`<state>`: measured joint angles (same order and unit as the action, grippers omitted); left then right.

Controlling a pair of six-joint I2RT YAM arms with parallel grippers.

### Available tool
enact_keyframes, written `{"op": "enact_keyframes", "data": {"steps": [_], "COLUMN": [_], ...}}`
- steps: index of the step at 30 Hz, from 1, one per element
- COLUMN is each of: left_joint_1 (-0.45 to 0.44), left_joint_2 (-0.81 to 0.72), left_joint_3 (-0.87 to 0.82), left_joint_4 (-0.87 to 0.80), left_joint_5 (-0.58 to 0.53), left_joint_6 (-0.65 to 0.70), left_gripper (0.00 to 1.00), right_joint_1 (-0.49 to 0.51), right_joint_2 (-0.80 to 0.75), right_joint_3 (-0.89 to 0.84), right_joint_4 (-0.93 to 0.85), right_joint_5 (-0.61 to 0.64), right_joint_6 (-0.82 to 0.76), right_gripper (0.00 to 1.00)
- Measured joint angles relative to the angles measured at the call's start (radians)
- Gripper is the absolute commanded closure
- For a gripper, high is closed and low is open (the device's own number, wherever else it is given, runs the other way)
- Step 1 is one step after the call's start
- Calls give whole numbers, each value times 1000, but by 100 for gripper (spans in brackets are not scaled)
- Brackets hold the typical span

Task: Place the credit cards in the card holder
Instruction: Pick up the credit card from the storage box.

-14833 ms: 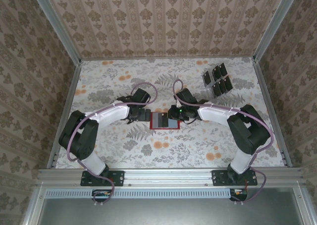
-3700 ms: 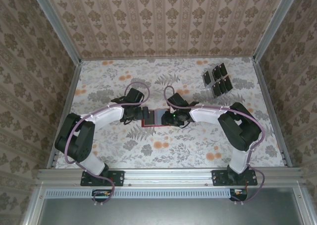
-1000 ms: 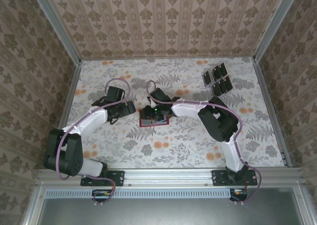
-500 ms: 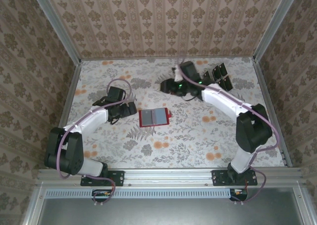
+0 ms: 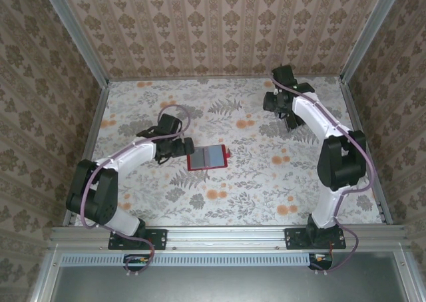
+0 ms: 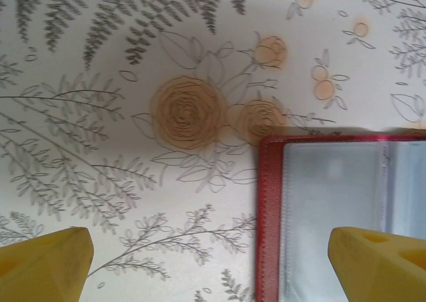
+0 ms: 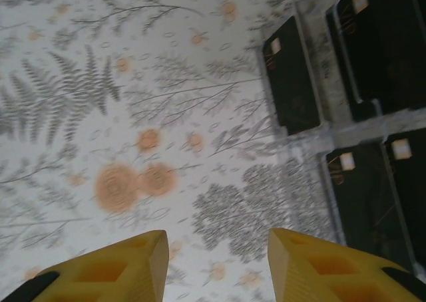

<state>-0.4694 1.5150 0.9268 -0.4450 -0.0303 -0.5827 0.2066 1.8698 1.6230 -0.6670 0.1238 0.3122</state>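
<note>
The card holder [image 5: 208,157] lies open in the middle of the table, its grey-blue inside up and ringed by a red border. My left gripper [image 5: 180,147] hovers at its left edge, wide open. In the left wrist view one yellow fingertip [image 6: 379,262] hangs over the pocketed inside [image 6: 333,202], and the other is over bare cloth. At the back right my right gripper [image 5: 278,106] is open, with nothing between its fingers [image 7: 216,265]. Just beyond them lie black credit cards [image 7: 291,76], several, each in a slot of a clear rack [image 7: 333,132].
The floral tablecloth [image 5: 253,182] covers the whole table. Patterned walls and aluminium frame rails [image 5: 363,32] close in the back and both sides, and the card rack sits close to the right rear corner.
My right arm has swung away from the card holder to the back right, over the cards. My left gripper has moved right, towards the holder's left edge. The holder lies open.
</note>
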Motion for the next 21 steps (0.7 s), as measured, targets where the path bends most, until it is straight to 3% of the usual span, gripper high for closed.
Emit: {"op": "enact_keyframes", "data": {"steps": [9, 21], "left_joint_1": [-28, -28], "left_joint_2": [35, 59], "left_joint_3": [28, 32], "left_joint_4": [-5, -16], "left_joint_5": [-1, -3], "left_joint_6": [0, 0], "left_gripper": [0, 0], "right_joint_1": [-10, -64], "right_joint_2": [192, 401], "right_joint_3": [174, 413], "right_joint_4": [-44, -82], "right_joint_5": [181, 219], "right_joint_6": [-106, -162], "right_gripper": [62, 68]}}
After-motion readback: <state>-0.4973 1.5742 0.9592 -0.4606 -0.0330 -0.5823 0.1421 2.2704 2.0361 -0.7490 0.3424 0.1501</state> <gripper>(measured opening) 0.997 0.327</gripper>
